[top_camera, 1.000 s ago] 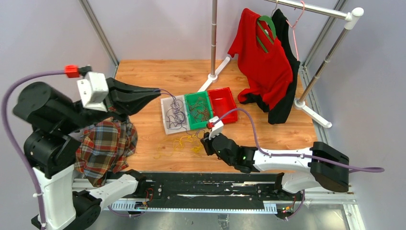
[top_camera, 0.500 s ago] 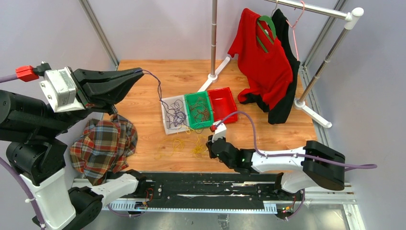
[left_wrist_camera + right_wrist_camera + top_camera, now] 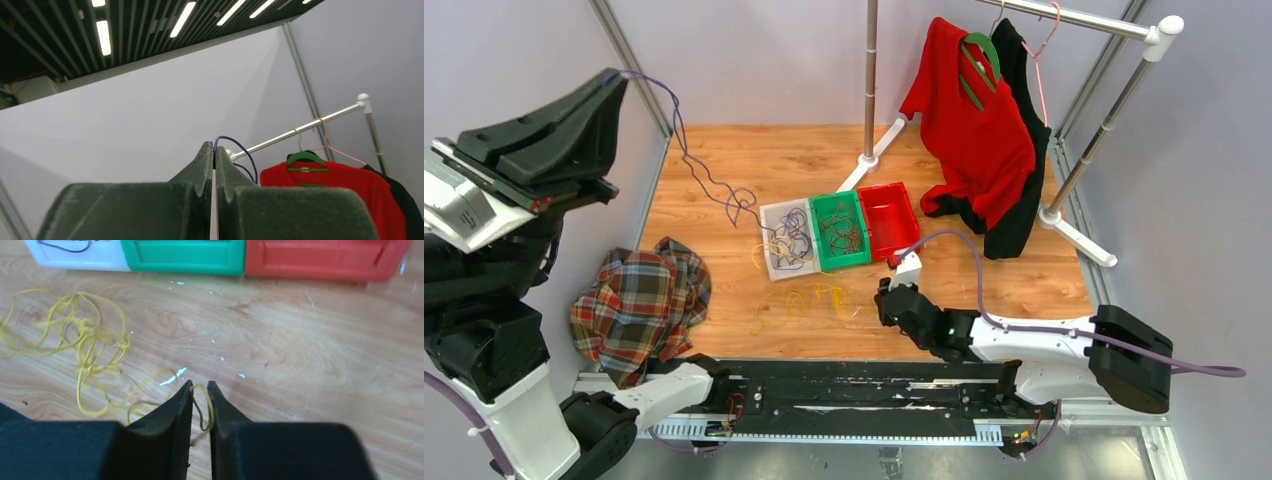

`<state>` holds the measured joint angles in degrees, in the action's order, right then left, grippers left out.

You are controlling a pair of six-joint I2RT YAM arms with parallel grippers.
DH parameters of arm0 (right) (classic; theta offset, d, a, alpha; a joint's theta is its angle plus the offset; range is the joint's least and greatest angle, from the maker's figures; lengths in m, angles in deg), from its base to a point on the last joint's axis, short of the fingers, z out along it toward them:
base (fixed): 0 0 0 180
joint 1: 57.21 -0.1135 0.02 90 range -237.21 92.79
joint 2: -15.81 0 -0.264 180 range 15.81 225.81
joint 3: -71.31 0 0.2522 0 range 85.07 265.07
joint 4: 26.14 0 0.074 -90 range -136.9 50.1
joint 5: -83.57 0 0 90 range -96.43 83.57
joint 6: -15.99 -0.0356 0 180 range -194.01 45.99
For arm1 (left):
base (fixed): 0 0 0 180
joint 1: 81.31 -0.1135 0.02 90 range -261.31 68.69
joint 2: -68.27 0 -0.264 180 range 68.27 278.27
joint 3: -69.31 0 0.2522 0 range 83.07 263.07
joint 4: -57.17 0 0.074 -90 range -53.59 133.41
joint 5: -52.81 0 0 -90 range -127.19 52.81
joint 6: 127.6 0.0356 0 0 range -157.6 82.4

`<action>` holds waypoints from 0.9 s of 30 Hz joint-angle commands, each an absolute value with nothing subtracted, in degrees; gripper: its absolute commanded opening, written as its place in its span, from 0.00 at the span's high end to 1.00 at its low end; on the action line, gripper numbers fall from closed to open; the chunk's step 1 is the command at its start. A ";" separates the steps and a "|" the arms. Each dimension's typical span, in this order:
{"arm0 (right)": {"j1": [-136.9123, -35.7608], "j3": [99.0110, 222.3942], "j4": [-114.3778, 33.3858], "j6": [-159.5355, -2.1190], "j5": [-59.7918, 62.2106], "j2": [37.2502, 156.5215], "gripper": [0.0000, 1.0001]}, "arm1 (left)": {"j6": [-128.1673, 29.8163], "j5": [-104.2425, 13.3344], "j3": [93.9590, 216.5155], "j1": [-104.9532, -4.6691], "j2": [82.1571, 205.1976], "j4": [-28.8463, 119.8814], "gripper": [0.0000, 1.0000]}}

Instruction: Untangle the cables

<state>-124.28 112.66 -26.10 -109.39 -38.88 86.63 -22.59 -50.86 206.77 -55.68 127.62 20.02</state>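
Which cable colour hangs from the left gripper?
The purple cable, pinched in the left gripper and trailing down to the white tray; yellow cables lie on the table, red-brown ones in the green tray.

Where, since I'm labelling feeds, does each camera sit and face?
Top external: above and behind the bases, looking down at the wooden table; both arms show, left gripper high, right gripper low.
Left wrist: on the left gripper, facing up at wall and ceiling; shut fingers pinch a thin dark purple cable.
Right wrist: low, facing thin yellow cables and row of white, green, red plastic trays; a yellow strand between its fingers.
Shared: top and left wrist show the hanging red garment.
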 commanded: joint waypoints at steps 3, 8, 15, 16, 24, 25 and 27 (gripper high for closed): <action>-124.89 124.77 -30.20 -98.49 -33.05 81.61 0.67 | -27.47 -63.24 197.81 -55.79 124.57 16.95 1.00; -127.15 134.34 -30.58 -91.36 -24.22 83.10 0.38 | -27.71 -65.86 194.80 -55.75 123.78 14.93 1.00; -128.66 137.70 -20.68 -89.07 -7.22 89.45 0.41 | -26.51 -68.11 195.18 -55.82 124.09 13.54 1.00; -128.66 138.05 -19.62 -89.22 -5.33 90.53 0.42 | -26.31 -68.40 195.81 -55.82 124.35 13.06 1.00; -128.84 136.55 -10.52 -92.29 -11.37 95.00 0.46 | -27.00 -69.23 196.67 -55.82 124.34 12.83 0.99; -128.90 136.11 -9.37 -92.39 -13.51 95.39 0.46 | -27.23 -69.33 196.77 -55.81 124.35 12.95 1.00; -128.84 135.00 -5.09 -92.62 -16.94 96.44 0.48 | -28.09 -69.67 197.20 -55.77 124.46 13.37 1.00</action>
